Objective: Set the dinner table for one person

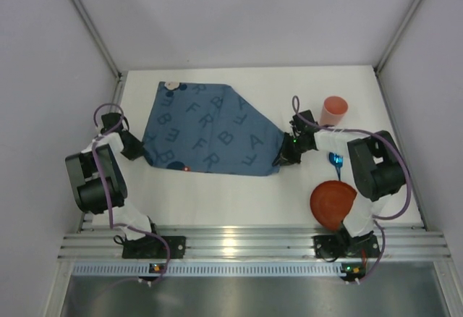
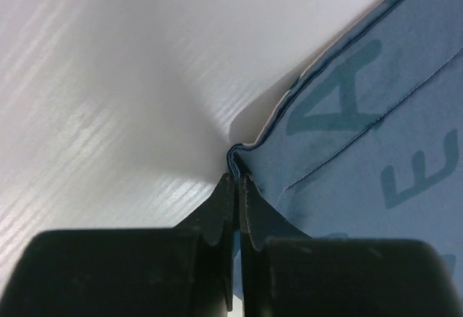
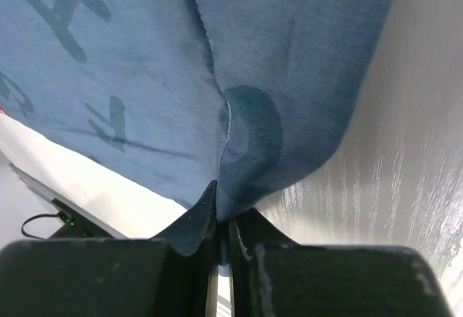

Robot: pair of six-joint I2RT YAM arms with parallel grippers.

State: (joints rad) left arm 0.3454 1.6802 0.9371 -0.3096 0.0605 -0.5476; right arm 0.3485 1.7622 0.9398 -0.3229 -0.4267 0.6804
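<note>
A dark blue cloth mat (image 1: 210, 129) printed with letters lies spread on the white dinner table (image 1: 239, 194). My left gripper (image 1: 139, 150) is shut on the mat's left corner; the left wrist view shows the folded blue edge (image 2: 347, 121) pinched at the gripper (image 2: 236, 179). My right gripper (image 1: 283, 156) is shut on the mat's right corner; the right wrist view shows the cloth (image 3: 239, 78) bunched into the gripper (image 3: 223, 205). The mat is stretched between both grippers.
An orange cup (image 1: 334, 110) stands at the back right. A blue spoon (image 1: 336, 162) lies beside the right arm. An orange plate (image 1: 333, 203) sits at the near right, partly under the arm. A ribbed aluminium rail (image 1: 246, 244) runs along the near edge.
</note>
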